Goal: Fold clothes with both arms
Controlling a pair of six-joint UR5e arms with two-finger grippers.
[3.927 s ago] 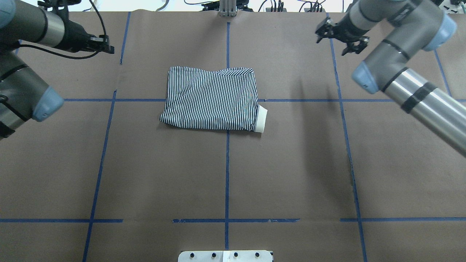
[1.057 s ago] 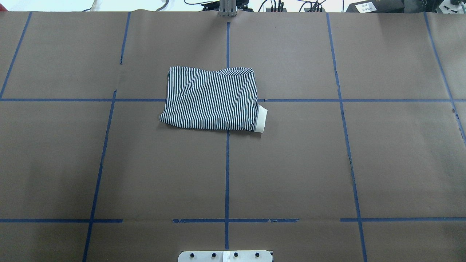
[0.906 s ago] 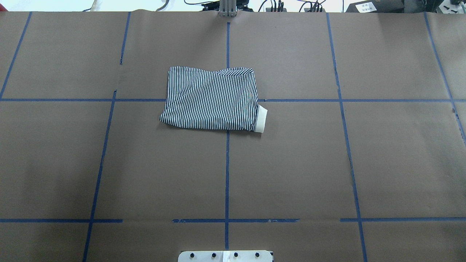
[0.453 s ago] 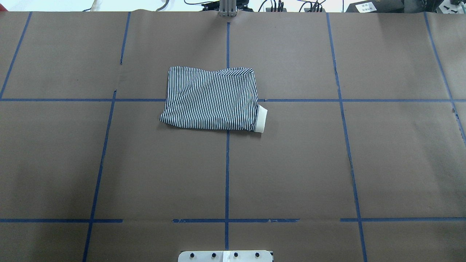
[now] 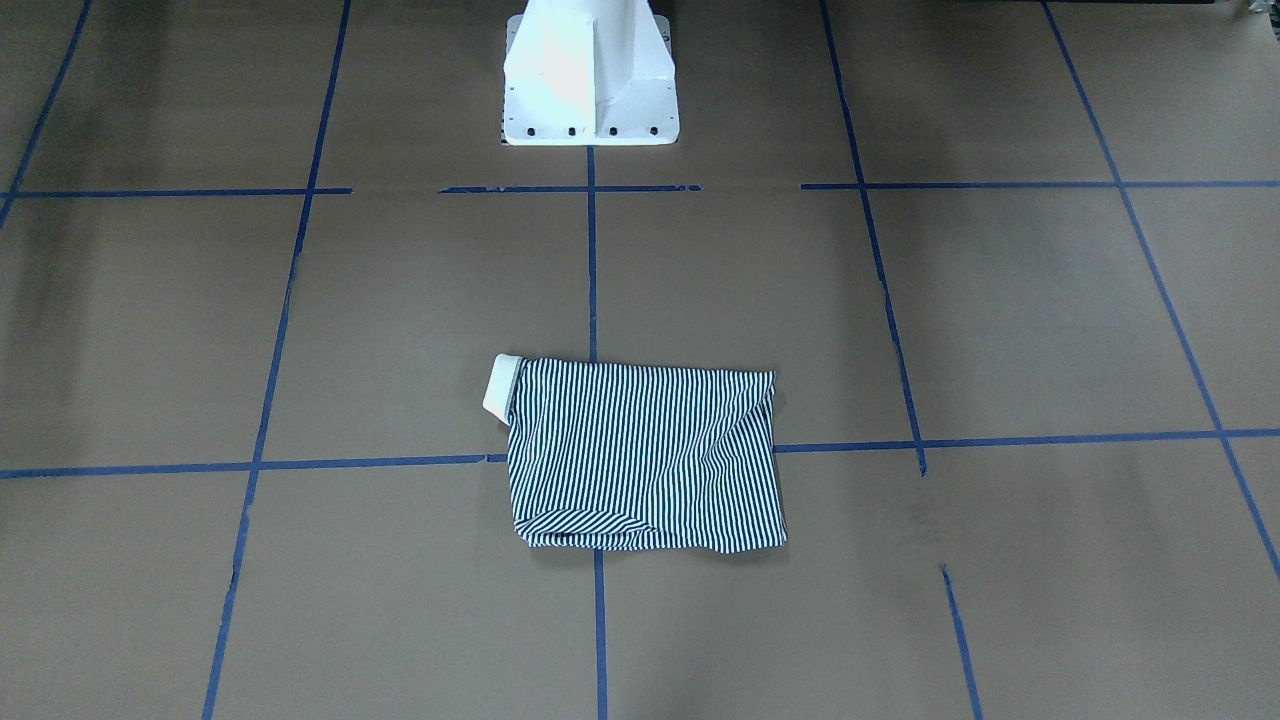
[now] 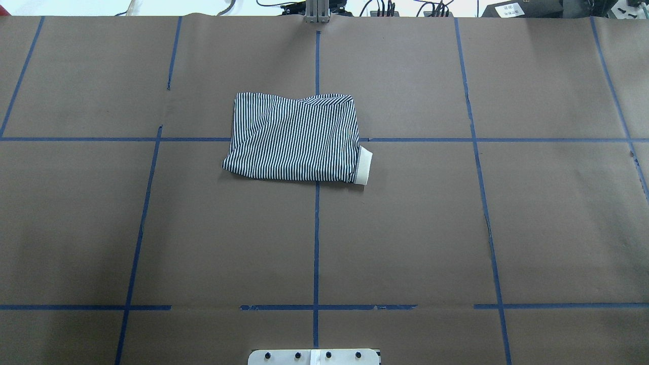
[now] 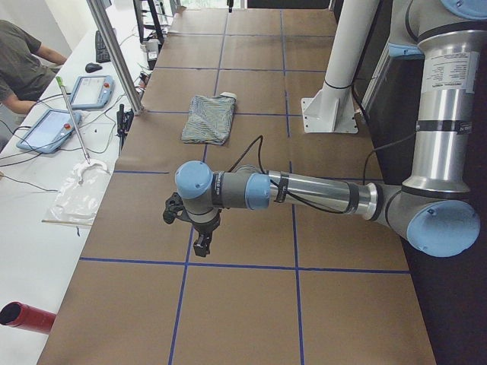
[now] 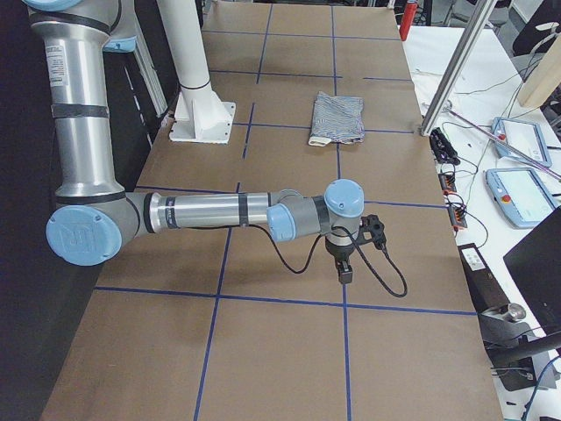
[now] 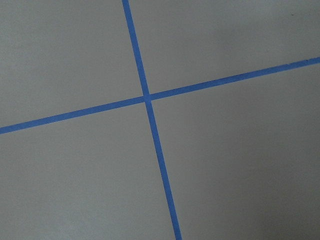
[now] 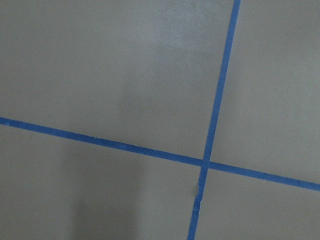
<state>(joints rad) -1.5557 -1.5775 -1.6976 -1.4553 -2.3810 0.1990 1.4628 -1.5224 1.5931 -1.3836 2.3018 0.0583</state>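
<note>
At the table's (image 6: pixel 152 228) two ends the left gripper (image 7: pixel 202 245) and right gripper (image 8: pixel 344 270) hung well clear, jaws wide open, and mid-table the shirt (image 6: pixel 296 138) lay folded small, job apparently finished!

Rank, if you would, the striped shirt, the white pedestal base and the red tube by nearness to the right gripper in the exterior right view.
From the right gripper:
1. The striped shirt, straight along the table.
2. The white pedestal base, about as far along but off toward the view's left.
3. The red tube, at the far end, operators' side.
</note>
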